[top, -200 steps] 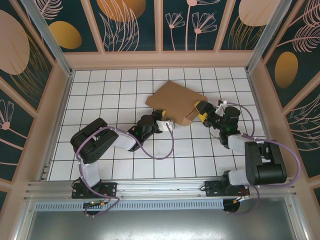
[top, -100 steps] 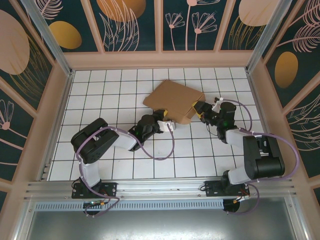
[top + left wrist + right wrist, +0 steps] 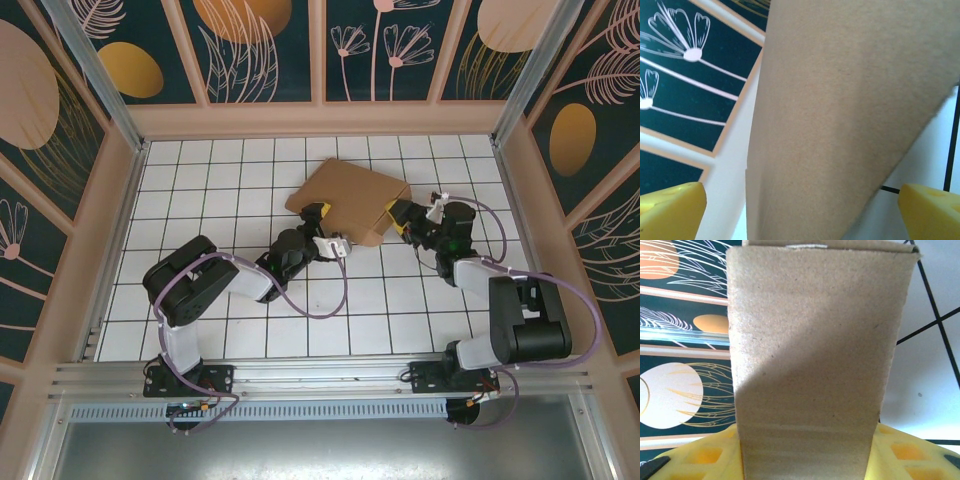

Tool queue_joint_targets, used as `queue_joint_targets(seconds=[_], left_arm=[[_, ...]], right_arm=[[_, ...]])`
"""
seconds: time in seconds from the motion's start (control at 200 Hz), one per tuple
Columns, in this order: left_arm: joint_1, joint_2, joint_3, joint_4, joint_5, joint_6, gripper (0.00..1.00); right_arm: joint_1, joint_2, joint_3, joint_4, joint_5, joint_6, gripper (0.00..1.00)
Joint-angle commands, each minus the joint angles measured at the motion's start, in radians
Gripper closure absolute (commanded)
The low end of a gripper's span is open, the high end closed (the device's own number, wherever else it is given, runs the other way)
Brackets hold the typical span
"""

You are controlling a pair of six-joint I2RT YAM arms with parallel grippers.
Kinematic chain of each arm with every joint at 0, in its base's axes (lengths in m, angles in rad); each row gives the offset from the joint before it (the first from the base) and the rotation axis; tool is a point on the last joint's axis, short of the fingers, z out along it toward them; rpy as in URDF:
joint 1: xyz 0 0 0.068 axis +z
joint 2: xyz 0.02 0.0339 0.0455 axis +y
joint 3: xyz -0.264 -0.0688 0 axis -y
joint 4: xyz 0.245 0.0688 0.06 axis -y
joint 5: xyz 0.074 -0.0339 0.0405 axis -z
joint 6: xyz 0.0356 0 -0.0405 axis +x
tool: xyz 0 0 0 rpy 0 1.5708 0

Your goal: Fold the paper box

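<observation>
just freed paper box [image 3: 345, 195] from left end effector [image 3: 322, 225], now gaping; still pinching its flap with right end effector [image 3: 400, 218], holding fold.

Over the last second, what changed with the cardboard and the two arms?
The left end effector opened wide, releasing the paper box. The right end effector closed on its right flap, and the box moved slightly left. Otherwise the arms held position.

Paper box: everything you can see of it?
The paper box is plain brown cardboard, a shallow shape held skewed to the tile lines above the table, far middle. The right gripper clamps a flap at its right edge. The left gripper straddles its near-left edge, wide open, gaps either side.
</observation>
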Motion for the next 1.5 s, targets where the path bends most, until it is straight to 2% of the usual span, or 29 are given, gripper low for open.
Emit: queue_joint_targets(seconds=[0.0,0.26,0.445,0.505,0.571,0.696,0.731,0.811,0.891,1.026,1.116,1.351,1.496], left_arm=[[0.005,0.003,-0.009,0.040,0.054,0.055,0.01],[0.005,0.046,0.046,0.097,0.015,0.072,0.04],[0.005,0.062,0.075,0.182,-0.044,0.070,0.24],[0.005,0.059,0.076,0.192,-0.053,0.069,0.39],[0.004,0.053,0.070,0.197,-0.058,0.078,0.50],[0.005,0.040,0.056,0.181,-0.066,0.096,0.59],[0.004,0.037,0.052,0.178,-0.070,0.097,0.64],[0.005,0.021,0.044,0.146,-0.070,0.099,0.71],[0.006,0.002,0.044,0.104,-0.082,0.095,0.72],[0.006,-0.045,0.059,-0.033,-0.111,0.060,0.78],[0.007,-0.086,0.056,-0.085,-0.122,0.024,0.78],[0.058,-0.220,0.158,-0.482,-0.039,-0.075,0.75],[0.109,-0.263,0.297,-0.833,0.008,-0.102,0.76]], right_arm=[[-0.009,-0.043,0.002,0.057,-0.024,0.034,0.64],[-0.007,-0.067,-0.006,0.101,-0.074,0.098,0.64],[-0.006,-0.101,-0.029,0.093,-0.086,0.116,0.64],[-0.007,-0.111,-0.039,0.087,-0.087,0.118,0.64],[-0.009,-0.120,-0.048,0.078,-0.085,0.115,0.64],[-0.010,-0.130,-0.057,0.075,-0.076,0.116,0.63],[-0.011,-0.132,-0.057,0.075,-0.075,0.115,0.62],[-0.010,-0.132,-0.056,0.075,-0.072,0.110,0.57],[-0.011,-0.135,-0.057,0.075,-0.074,0.096,0.42],[-0.012,-0.149,-0.055,0.053,-0.058,0.050,0.24],[-0.017,-0.162,-0.063,0.045,-0.050,0.016,0.16],[-0.061,-0.257,-0.136,-0.001,-0.014,-0.112,0.10],[-0.076,-0.362,-0.123,-0.087,0.023,-0.344,0.10]])
